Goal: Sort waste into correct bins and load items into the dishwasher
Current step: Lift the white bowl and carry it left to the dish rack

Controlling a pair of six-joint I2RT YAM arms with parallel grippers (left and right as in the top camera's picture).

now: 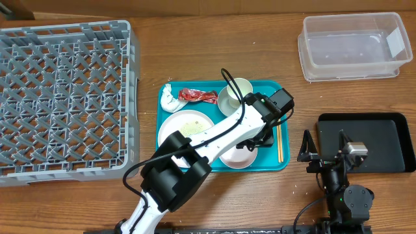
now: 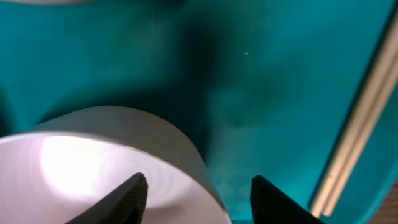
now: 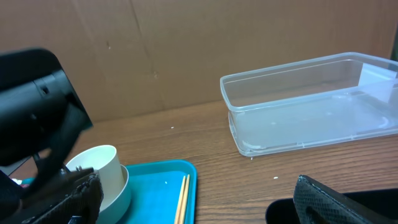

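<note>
A teal tray (image 1: 276, 91) holds a white bowl (image 1: 235, 158), a plate with food residue (image 1: 185, 127), a cup standing in a small bowl (image 1: 236, 92), a red wrapper (image 1: 198, 96), a crumpled napkin (image 1: 170, 99) and chopsticks (image 1: 279, 143). My left gripper (image 1: 258, 140) is open and low over the tray. In the left wrist view (image 2: 199, 200) its fingers straddle the white bowl's rim (image 2: 93, 155), one inside and one outside, with the chopsticks (image 2: 360, 124) to the right. My right gripper (image 1: 324, 145) is open and empty, right of the tray.
A grey dish rack (image 1: 65, 97) fills the left side. A clear plastic bin (image 1: 354, 45) stands at the back right and a black tray (image 1: 380, 144) at the right. The right wrist view shows the cup (image 3: 96, 167), chopsticks (image 3: 182, 199) and clear bin (image 3: 311, 106).
</note>
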